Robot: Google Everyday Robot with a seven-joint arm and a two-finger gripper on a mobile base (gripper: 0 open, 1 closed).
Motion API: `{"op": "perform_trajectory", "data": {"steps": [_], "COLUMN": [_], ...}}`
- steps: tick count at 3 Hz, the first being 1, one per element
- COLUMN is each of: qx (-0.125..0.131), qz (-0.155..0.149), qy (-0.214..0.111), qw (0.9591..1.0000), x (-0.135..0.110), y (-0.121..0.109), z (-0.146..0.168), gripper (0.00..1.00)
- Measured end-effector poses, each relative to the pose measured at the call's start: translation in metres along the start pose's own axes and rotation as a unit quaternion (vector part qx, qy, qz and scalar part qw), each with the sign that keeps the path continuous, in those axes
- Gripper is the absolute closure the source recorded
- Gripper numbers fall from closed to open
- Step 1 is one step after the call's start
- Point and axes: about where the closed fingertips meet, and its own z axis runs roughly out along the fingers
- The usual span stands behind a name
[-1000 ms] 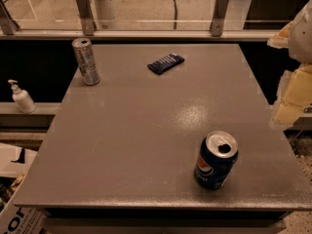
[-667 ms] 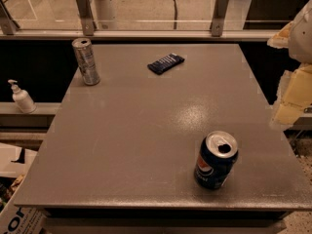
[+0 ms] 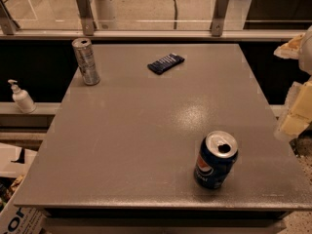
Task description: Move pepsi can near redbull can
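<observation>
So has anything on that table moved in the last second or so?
Nothing visibly changed. The blue soda can stands near the front right of the table, the slim silver can at its far left corner, and the dark packet near the far edge. The gripper hangs past the table's right side, apart from both cans.

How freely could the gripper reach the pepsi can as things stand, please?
Probably yes: the gripper hangs off the right edge of the table, and the pepsi can stands upright near that edge, with nothing between them.
</observation>
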Motion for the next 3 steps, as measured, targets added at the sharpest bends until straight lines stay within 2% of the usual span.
{"op": "perform_trajectory", "data": {"steps": [1, 2, 3], "qx": [-0.019, -0.047, -0.08], "qz": [0.016, 0.029, 0.038], "qy": [-0.03, -0.077, -0.131], "qw": [0.9993, 0.9955, 0.9874], "x": [0.013, 0.023, 0.03], "y": [0.007, 0.018, 0.027], "z": [0.005, 0.013, 0.017], "gripper": [0.0, 0.0, 0.0]}}
